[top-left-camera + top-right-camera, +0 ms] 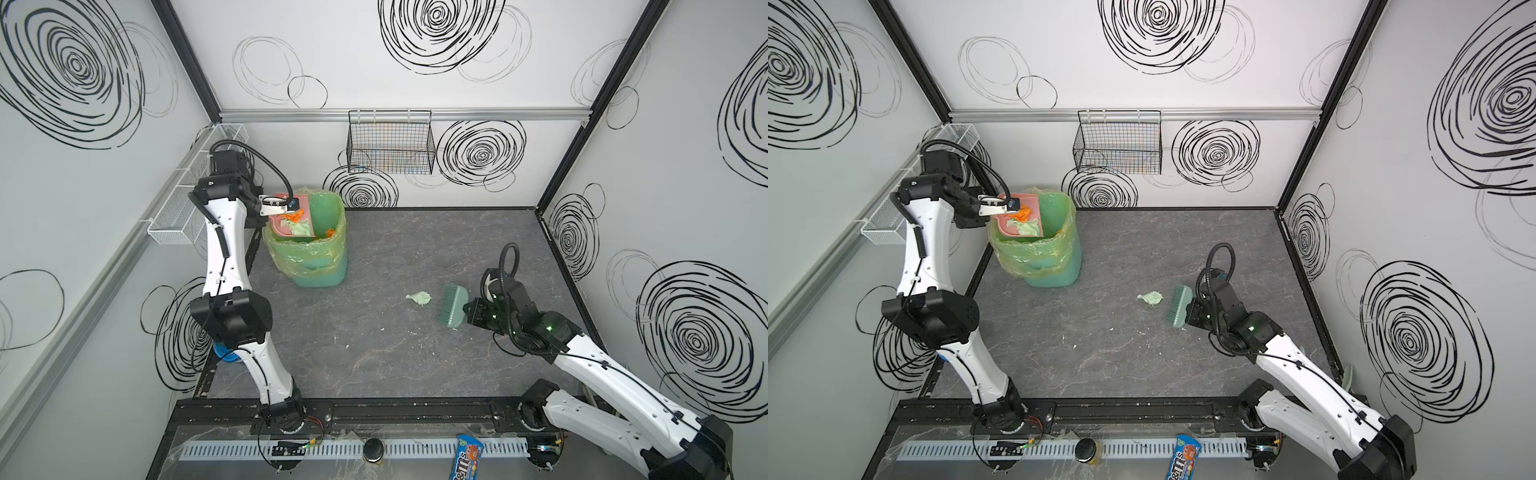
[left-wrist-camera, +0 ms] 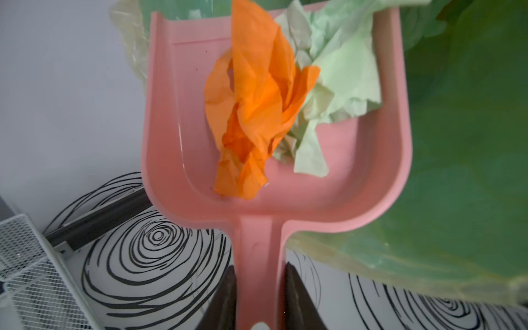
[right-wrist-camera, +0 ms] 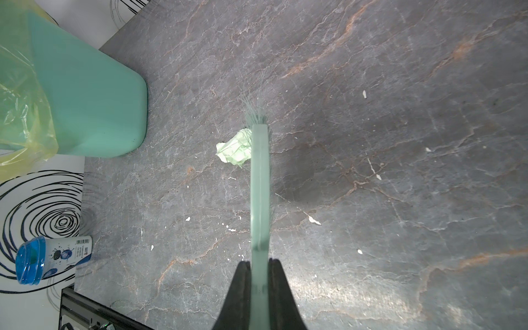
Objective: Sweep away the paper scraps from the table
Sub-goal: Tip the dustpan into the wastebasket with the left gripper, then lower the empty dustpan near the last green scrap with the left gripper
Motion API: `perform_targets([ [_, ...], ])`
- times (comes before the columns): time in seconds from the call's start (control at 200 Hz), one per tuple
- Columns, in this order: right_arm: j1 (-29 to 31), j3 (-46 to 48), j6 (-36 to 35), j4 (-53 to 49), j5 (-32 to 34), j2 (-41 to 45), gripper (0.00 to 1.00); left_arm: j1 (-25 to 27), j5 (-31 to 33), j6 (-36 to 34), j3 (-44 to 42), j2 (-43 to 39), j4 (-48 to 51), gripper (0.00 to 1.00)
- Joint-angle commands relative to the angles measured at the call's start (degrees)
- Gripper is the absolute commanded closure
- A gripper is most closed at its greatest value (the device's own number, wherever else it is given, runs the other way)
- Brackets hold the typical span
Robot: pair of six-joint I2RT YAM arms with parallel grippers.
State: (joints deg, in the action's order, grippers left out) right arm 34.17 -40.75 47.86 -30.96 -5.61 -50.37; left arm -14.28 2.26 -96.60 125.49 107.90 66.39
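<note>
Pink plastic up high on the left: the dustpan hangs over the mouth of the green bin, open lip past the rim, and the left tool is clamped on its handle. Orange and pale green paper scraps sit bunched in the pan, and a bit of orange shows inside the bin's yellowish liner. Over on the right, the right tool pinches the green brush tight. One pale green scrap lies on the counter just beside the bristles, well clear of every edge. The bin's tucked into the far left corner, leaving wide bare counter between it and the brush.
</note>
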Motion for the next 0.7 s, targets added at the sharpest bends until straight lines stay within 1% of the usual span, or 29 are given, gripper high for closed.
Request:
perform_targets([
  [0.0,0.32,1.09,0.55,1.66,1.07,0.86,1.0,1.14,10.78,-8.05,-5.91,-4.79,-11.76,1.0],
  [0.055,0.28,1.39,0.43,1.52,1.3,1.05,1.0,1.51,11.44,-9.22,-6.81,-5.73,-13.35,1.0],
  [0.24,0.32,1.93,-0.07,2.37,0.86,0.73,1.0,2.59,10.94,-9.11,-3.88,-7.28,-13.91,1.0],
  [0.38,0.28,1.8,-0.44,2.23,0.64,0.27,1.0,2.59,7.18,-8.55,-3.61,-10.64,-13.85,1.0],
  [0.515,0.28,1.82,-0.58,1.91,0.76,0.53,1.0,1.83,0.0,-5.83,-0.7,-14.01,-10.61,1.0],
  [0.62,0.29,1.79,-0.76,1.6,1.29,0.7,1.0,1.61,-7.59,-1.27,4.05,-16.17,-2.33,1.0],
  [0.69,0.3,1.13,-1.25,1.12,1.84,0.13,1.0,1.94,-12.99,1.54,4.4,-18.76,2.66,1.0],
])
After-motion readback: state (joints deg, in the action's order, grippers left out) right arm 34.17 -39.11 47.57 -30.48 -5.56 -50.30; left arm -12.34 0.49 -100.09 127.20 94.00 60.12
